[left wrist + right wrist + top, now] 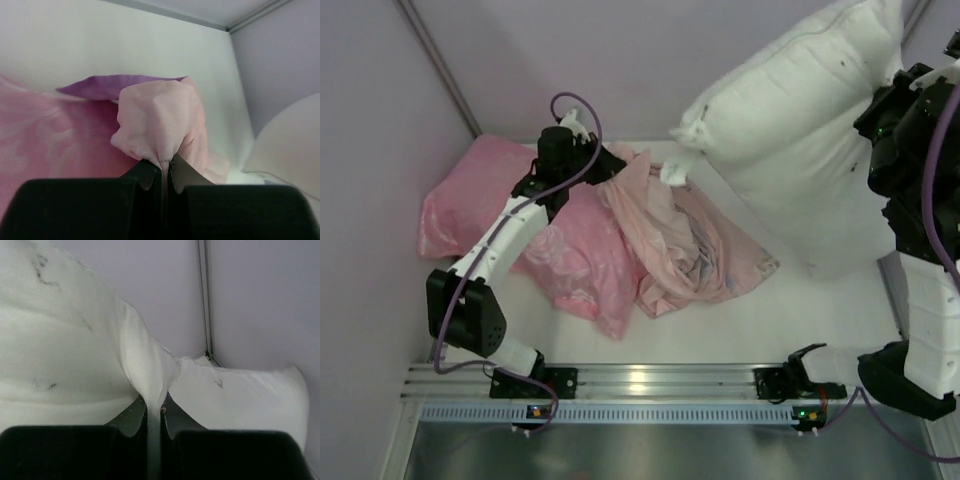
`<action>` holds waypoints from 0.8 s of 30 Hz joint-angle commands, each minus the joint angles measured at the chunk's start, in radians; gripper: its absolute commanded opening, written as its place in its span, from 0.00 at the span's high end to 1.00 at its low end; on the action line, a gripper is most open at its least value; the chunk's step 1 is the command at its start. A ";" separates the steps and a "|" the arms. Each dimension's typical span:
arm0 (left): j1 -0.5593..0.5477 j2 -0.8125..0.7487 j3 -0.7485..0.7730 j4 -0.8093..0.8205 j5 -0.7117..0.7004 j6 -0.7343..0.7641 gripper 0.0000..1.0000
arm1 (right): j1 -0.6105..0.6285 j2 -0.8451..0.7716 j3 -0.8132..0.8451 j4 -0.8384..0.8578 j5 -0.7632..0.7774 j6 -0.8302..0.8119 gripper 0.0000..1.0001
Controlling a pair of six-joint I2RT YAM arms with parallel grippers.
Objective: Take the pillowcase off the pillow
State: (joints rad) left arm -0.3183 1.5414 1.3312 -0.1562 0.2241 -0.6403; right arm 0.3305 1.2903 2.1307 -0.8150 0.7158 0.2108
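Reaching high, right gripper [154, 409] pinches pillow [65, 345]; left gripper [164, 169] pinches pillowcase [157, 115]

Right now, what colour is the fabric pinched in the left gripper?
Pale pink: the pillowcase, with a purple edge behind. Left wrist view shows it best.

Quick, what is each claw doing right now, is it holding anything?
Left claw: closed, pinching the thin pale pink fabric pillowcase.
Right claw: closed, pinching the plump white rectangular pillow.
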 commanded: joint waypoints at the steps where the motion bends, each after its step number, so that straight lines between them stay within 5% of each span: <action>1: 0.004 -0.026 0.103 0.132 0.202 -0.024 1.00 | 0.120 -0.090 0.049 0.043 0.195 0.031 1.00; 6: -0.039 0.138 0.301 0.124 0.403 -0.033 1.00 | 0.166 -0.109 -0.048 0.074 0.373 0.093 1.00; 10: -0.065 0.326 0.466 0.074 0.434 -0.068 1.00 | 0.118 0.007 -0.040 0.187 0.476 -0.008 1.00; 17: -0.099 0.679 0.813 0.034 0.451 -0.056 1.00 | -0.222 0.184 -0.078 0.235 0.224 0.005 1.00; 19: -0.099 0.851 1.044 -0.005 0.484 -0.081 1.00 | -0.309 0.251 -0.113 0.235 0.157 0.050 1.00; 21: -0.099 0.937 1.204 -0.052 0.485 -0.081 0.15 | -0.436 0.308 -0.150 0.231 0.026 0.078 1.00; 22: -0.099 0.927 1.198 -0.072 0.460 -0.061 0.01 | -0.459 0.370 -0.118 0.168 -0.049 0.099 0.65; 24: -0.102 0.804 1.040 -0.100 0.341 -0.006 0.01 | -0.463 0.421 -0.066 0.068 -0.059 0.098 0.32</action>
State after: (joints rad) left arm -0.4206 2.4943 2.4241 -0.2138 0.6441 -0.7059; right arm -0.0975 1.6958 1.9823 -0.6865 0.7780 0.2852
